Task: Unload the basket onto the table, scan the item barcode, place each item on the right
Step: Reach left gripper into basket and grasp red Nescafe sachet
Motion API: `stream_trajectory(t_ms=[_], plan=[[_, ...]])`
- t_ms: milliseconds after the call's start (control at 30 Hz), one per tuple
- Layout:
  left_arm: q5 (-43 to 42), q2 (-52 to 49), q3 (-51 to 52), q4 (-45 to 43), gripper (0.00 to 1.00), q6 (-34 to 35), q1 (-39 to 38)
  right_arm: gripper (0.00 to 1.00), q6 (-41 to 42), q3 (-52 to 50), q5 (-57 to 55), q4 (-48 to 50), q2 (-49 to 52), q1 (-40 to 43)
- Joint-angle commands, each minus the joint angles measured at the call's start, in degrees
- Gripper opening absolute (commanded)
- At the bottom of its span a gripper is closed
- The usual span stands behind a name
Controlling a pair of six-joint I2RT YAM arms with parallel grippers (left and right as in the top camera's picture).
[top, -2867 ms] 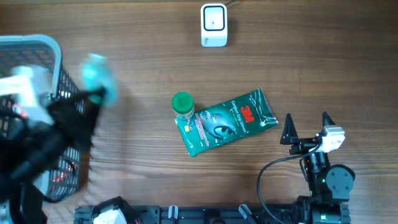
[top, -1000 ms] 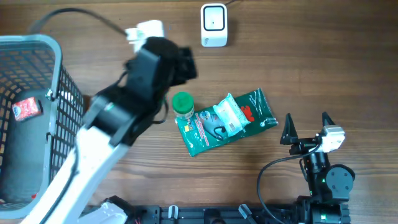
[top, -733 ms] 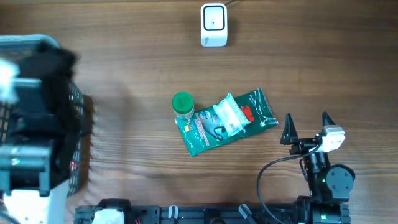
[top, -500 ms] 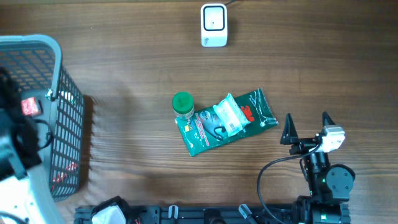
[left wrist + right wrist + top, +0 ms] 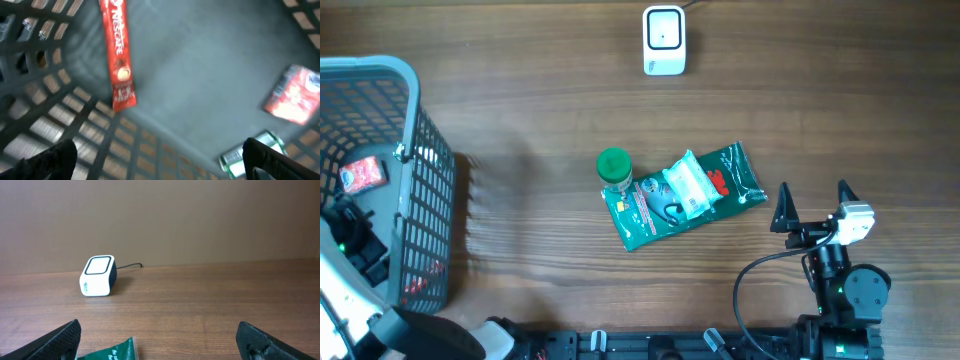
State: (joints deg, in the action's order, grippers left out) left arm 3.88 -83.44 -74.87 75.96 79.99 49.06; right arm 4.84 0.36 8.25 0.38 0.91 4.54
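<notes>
Hanging inside the basket (image 5: 428,200) at the near left of the bench (image 5: 840,100), the left claw (image 5: 160,157) has its jaws spread wide and grips nothing. The right claw (image 5: 814,190) waits at the near right, equally wide apart and empty.

Below the left claw, on the basket floor, lie a red stick sachet (image 5: 117,55), a red packet (image 5: 294,95) and a silver-green item (image 5: 250,152) cut off at the frame edge. The stick sachet is judged the likeliest item to scan, though this cannot be confirmed. It should be light, thin and limp, with a slick film skin. It lies flat with one end near the mesh wall.

Recommended hold: pinch across the narrow width near one end, leaving the printed faces exposed. The barcode position is not visible. Expect the free end to droop.

Farther out, mid-bench, a green pouch (image 5: 640,215) carries a small clear packet (image 5: 685,185), with a green-capped bottle (image 5: 613,165) just beside its left corner. The scanner (image 5: 664,40) stands at the far edge, well apart from the basket.
</notes>
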Motion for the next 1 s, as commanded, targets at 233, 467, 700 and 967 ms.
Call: stream_trajectory(t_ms=[233, 467, 700, 967], plan=[[7.3, -0.59, 16.63, -14.93, 1.0, -6.32, 0.35, 1.0, -0.35, -0.07, -0.59, 0.13, -0.26, -0.09], [10.36, -4.79, 19.54, -18.1, 1.0, -6.29, 0.35, 1.0, -0.35, -0.07, -0.59, 0.13, -0.26, -0.09], [12.94, -13.16, 19.61, -20.11, 1.0, -6.27, 0.35, 1.0, -0.35, -0.07, -0.59, 0.15, -0.26, -0.09], [14.01, -16.46, 30.6, -33.07, 0.3, -6.38, 0.35, 1.0, -0.35, -0.07, -0.59, 0.13, -0.26, -0.09]])
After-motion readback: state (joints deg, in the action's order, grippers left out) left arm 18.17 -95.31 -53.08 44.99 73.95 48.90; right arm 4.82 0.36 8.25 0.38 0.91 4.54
